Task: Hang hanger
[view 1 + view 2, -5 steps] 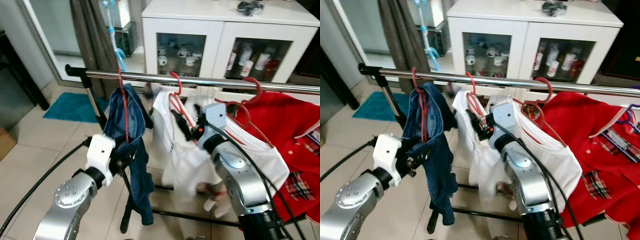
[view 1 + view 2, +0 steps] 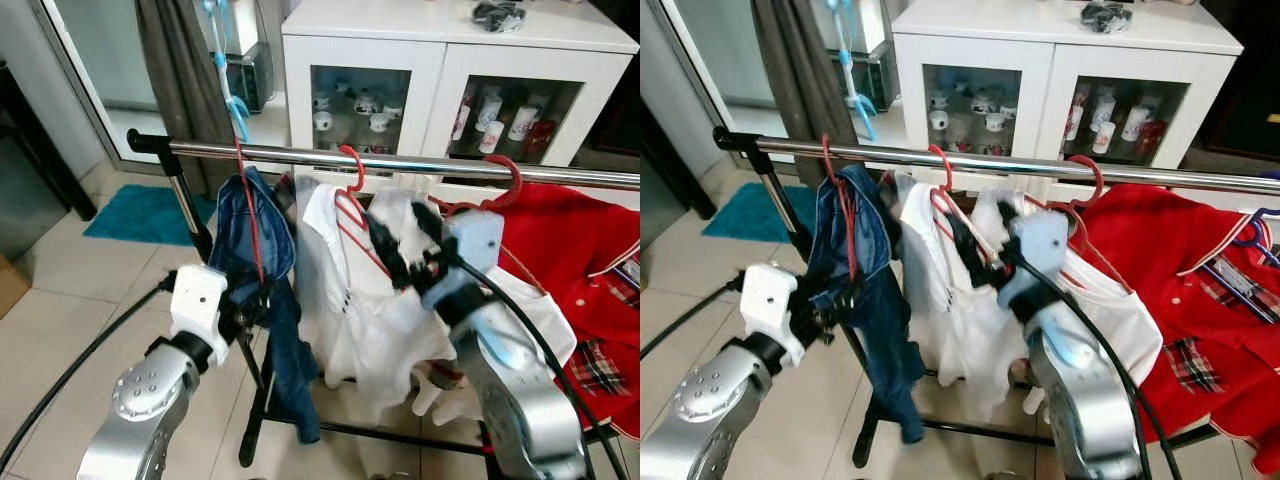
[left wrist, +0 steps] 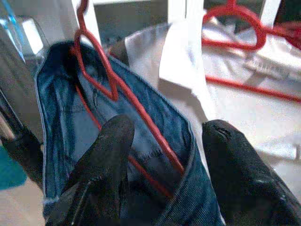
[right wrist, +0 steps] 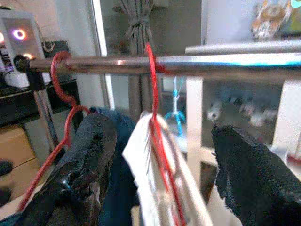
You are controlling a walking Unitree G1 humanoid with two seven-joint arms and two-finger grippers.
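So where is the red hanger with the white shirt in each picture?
Left eye view: white-shirt hanger hooked mid-rail, left of right gripper.
Right eye view: mid-rail, right of the jeans.
Left wrist view: cannot tell which red hanger it is.
Right wrist view: centre.
Shared landmark: metal rail.

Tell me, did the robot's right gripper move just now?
Yes. The right gripper has risen slightly, still at the white shirt's red hanger, fingers open.
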